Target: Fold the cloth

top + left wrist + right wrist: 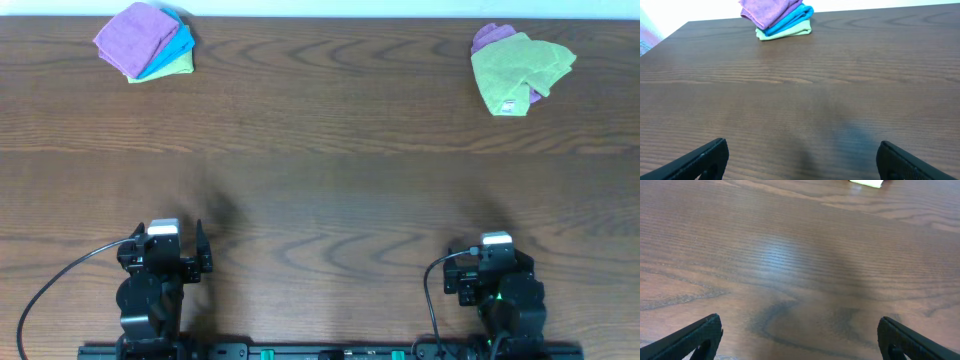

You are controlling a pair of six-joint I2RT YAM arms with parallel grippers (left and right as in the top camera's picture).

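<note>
The lime-green cloth (520, 66) lies crumpled at the far right of the table, with a small white tag at its near edge. It partly covers a purple cloth (490, 36). A sliver of the green cloth shows at the top edge of the right wrist view (867, 182). My left gripper (800, 160) is open and empty, low over bare wood at the near left (165, 250). My right gripper (800, 337) is open and empty at the near right (497, 262). Both are far from the cloth.
A folded stack of a purple, a blue and a pale green cloth (147, 42) sits at the far left and also shows in the left wrist view (780, 17). The brown wooden table (320, 170) spans the view.
</note>
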